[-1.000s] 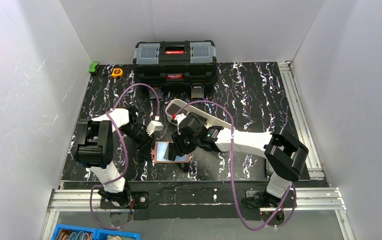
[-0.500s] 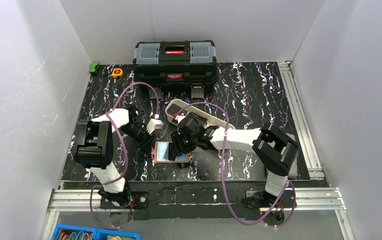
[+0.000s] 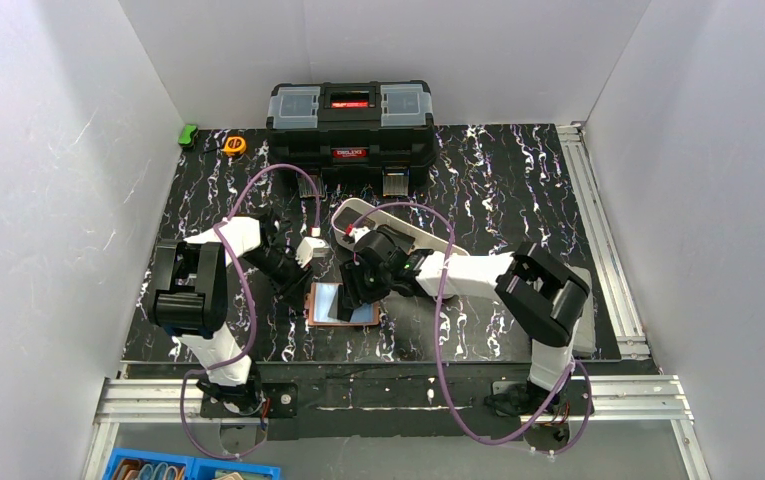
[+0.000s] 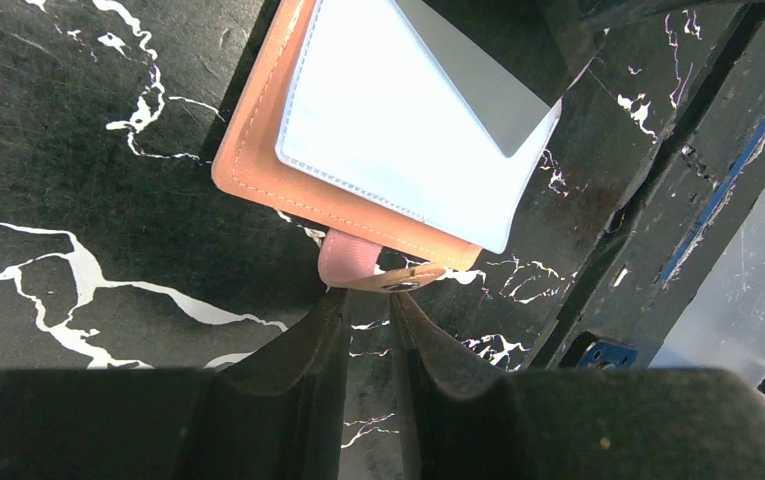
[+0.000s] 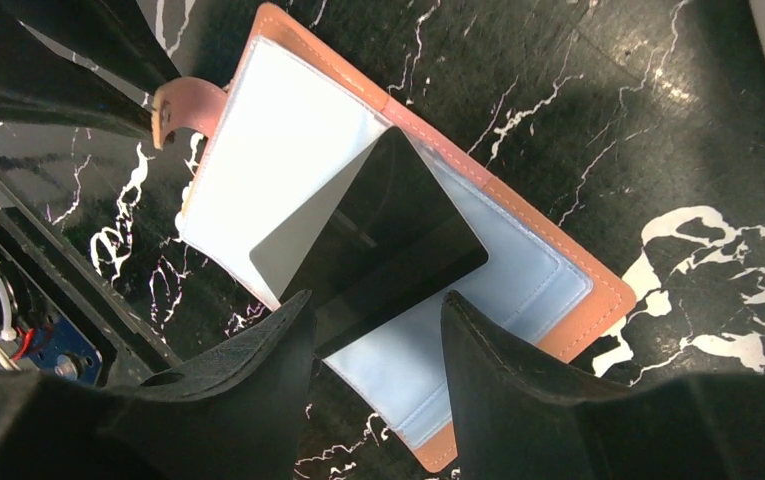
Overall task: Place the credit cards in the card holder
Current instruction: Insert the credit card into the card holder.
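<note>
The card holder (image 3: 343, 304) lies open on the black marbled table, tan-pink leather with a pale blue lining (image 5: 288, 150). One dark glossy credit card (image 5: 383, 225) rests slanted across the lining (image 4: 398, 110), its lower corner between my right gripper's fingers. My right gripper (image 5: 376, 300) hovers over the holder's near side (image 3: 360, 288), jaws open and apart from the card's edges. My left gripper (image 4: 366, 293) stands at the holder's left edge (image 3: 301, 284). Its jaws are a narrow gap apart, with the tips against the curled snap tab (image 4: 373, 270) and bare table showing between them.
A black toolbox (image 3: 349, 122) stands at the back. A long white oval tray (image 3: 413, 232) lies behind the right gripper. An orange tape measure (image 3: 235, 145) and a green object (image 3: 189, 134) sit at the back left. Aluminium rails (image 3: 598, 230) run along the right edge.
My right gripper's jaws have widened and it has shifted slightly left over the holder, its elbow swinging left. The left arm and the holder have not moved.
</note>
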Motion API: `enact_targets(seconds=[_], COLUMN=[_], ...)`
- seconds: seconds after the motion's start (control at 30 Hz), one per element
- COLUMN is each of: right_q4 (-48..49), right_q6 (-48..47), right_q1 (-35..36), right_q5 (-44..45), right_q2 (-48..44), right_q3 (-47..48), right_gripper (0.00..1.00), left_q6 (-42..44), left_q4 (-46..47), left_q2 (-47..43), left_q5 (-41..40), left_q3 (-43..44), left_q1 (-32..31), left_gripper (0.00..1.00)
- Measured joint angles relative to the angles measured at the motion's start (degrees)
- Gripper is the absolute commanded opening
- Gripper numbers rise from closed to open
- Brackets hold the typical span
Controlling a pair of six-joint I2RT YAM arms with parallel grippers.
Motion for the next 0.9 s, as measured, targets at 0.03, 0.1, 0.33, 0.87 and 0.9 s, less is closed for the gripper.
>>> enact_targets(seconds=[0.03,0.1,0.33,0.87,0.9], right_q4=[0.15,0.20,0.28,0.90,0.96], right_q6=[-0.02,-0.02,0.00,0.33,0.37], right_q1=[-0.04,-0.04,-0.09,-0.20,-0.24], right_q5=[-0.04,0.13,0.17,-0.09,-0.07], right_q2=[0.13,0.15,0.52,2.01,1.99], right_q3=[0.17,0.42,0.61,2.38,2.38], right_gripper=[0.57,0.57,0.57,0.55,0.55], left_q6=[0.00,0.02,1.38,1.11,0.92], left_q4=[-0.02,0.00,-0.35,0.70,0.85], left_q2=[0.00,0.00,-0.46,-1.51,-1.51], left_q5=[0.00,-0.02,0.04,-1.40,-1.46], left_q3=[0.00,0.00,-0.17,-0.90,-0.92], left_q1=[0.00,0.00,0.00,-0.42,-0.42], left_gripper=[0.20,0.20,0.21,0.19,0.19])
